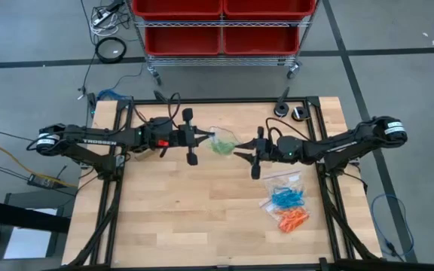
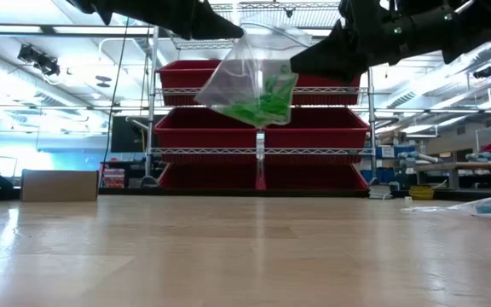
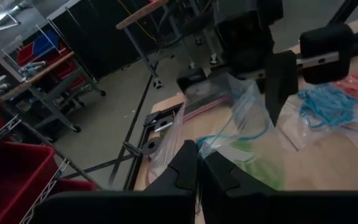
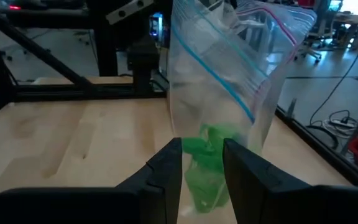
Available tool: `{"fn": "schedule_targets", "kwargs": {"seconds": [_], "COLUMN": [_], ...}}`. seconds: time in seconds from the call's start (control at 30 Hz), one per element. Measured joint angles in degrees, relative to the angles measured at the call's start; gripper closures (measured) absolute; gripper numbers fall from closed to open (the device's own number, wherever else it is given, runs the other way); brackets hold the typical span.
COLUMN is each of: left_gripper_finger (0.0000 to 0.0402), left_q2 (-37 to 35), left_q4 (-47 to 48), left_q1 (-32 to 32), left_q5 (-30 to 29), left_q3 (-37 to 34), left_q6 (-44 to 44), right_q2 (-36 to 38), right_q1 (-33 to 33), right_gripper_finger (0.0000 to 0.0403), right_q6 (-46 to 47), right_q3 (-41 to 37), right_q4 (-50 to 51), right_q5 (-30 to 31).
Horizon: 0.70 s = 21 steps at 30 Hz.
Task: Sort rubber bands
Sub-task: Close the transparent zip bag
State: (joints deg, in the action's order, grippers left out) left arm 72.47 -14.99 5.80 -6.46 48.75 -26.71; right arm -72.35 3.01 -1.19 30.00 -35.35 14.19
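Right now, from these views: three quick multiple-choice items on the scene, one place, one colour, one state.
1. Where is the clear bag with bands?
A. flat on the table
B. in the air between the grippers
C. in a red bin

2. What colour are the rubber bands inside it?
A. orange
B. blue
C. green

3. How is the left gripper?
A. shut on the clear bag
B. wide open
C. out of view

Key: 1 B, the low view shows it hanging above the table; 2 C, green shows through the plastic; 3 A, its fingers pinch the bag's edge.
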Motion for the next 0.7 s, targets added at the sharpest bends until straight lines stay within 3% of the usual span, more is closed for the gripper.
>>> {"fn": "schedule_targets", "kwargs": {"seconds": [0.27,0.7], "left_gripper_finger": [0.0392,0.0392], "left_q2": [0.0,-0.02], "left_q4": [0.24,-0.12], "left_q1": [0.0,0.0], "left_q5": [-0.85,-0.95], "left_q3": [0.0,0.0], "left_q6": [0.01,0.14], "right_q2": [3.49,3.81], "right_q1": [0.02,1.92], "right_gripper_finger": [0.0298,0.0298], "right_q6": [0.9,1.66], "right_q3": [0.0,0.0], "right_q4": [7.08,9.54], "right_q5": [1.21,1.26]}}
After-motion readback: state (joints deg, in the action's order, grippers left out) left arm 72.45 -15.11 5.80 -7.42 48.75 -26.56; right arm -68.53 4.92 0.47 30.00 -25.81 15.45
